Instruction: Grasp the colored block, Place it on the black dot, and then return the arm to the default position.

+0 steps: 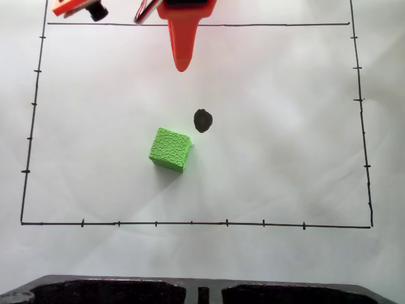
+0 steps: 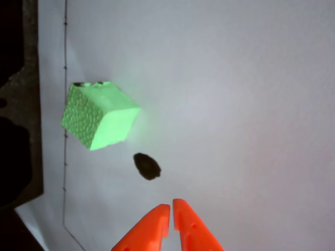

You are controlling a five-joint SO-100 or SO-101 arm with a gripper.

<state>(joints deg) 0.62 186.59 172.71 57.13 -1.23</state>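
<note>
The colored block (image 1: 170,149) is a bright green bumpy cube lying on the white paper, just below and left of the black dot (image 1: 202,120) in the fixed view, close to it but apart. The arm's orange pointed gripper (image 1: 181,66) hangs at the top centre, well above the dot, holding nothing. In the wrist view the two orange fingertips meet at the bottom; the gripper (image 2: 171,207) is shut and empty, the black dot (image 2: 147,166) lies a little ahead of it, and the block (image 2: 97,120) sits further ahead to the left.
A hand-drawn black border (image 1: 190,223) with ticks frames the paper. A black moulded tray (image 1: 126,292) lies along the near edge in the fixed view and shows as a dark shape (image 2: 18,130) at the wrist view's left. Orange arm parts and cables (image 1: 79,7) sit top left.
</note>
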